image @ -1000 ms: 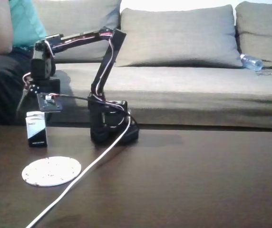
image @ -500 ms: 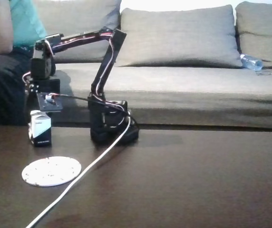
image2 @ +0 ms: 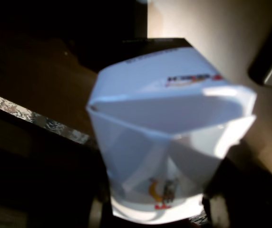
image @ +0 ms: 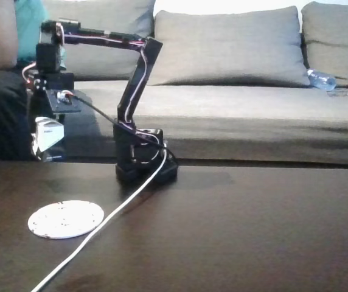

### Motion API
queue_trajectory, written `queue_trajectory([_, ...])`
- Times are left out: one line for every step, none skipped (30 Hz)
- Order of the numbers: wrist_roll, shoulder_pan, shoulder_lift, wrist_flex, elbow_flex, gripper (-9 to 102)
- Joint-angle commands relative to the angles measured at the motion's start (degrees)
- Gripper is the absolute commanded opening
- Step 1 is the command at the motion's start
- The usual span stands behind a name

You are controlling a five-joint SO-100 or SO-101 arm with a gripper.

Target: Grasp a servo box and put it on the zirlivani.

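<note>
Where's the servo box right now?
In the fixed view the servo box hangs tilted in the gripper at the left, lifted off the dark table, above and behind the white disc.

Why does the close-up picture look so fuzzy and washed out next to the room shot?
In the wrist view the servo box sits so near the lens that it is blurred and glaring white against deep shadow. In the fixed view light is softer, the servo box held by the tool slightly smeared, the zirlivani fairly sharp.
</note>
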Motion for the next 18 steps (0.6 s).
queue_trajectory([1.23, -4.39, 1.14, 0.7, -3.25, 17])
queue_trajectory([1.32, -6.5, 1.14, 0.7, -3.43, 17])
queue_trajectory([1.32, -8.61, 1.23, 0.62, -3.52, 18])
queue_trajectory([1.23, -10.72, 1.23, 0.53, -3.87, 18])
queue_trajectory([1.32, -12.74, 1.23, 0.53, -4.66, 18])
queue_trajectory([1.41, -14.77, 1.23, 0.53, -5.54, 18])
queue_trajectory([1.23, -16.7, 1.23, 0.53, -6.24, 18])
queue_trajectory([1.14, -18.81, 1.23, 0.7, -6.77, 18])
queue_trajectory([1.14, -21.01, 1.23, 0.62, -6.86, 18])
queue_trajectory([1.14, -23.2, 1.23, 0.53, -6.77, 18])
queue_trajectory([1.05, -25.22, 1.23, 0.53, -6.5, 18])
queue_trajectory([1.05, -27.25, 1.14, 0.53, -6.33, 18])
queue_trajectory([1.05, -29.27, 1.05, 0.53, -6.24, 18])
queue_trajectory([1.05, -31.2, 0.97, 0.53, -5.98, 18])
queue_trajectory([1.14, -32.96, 1.05, 0.09, -5.36, 18])
queue_trajectory([1.23, -34.54, 1.14, -0.7, -4.48, 18])
queue_trajectory([1.41, -36.12, 1.14, -1.49, -3.43, 18])
queue_trajectory([1.67, -37.35, 1.14, -2.64, -2.37, 18])
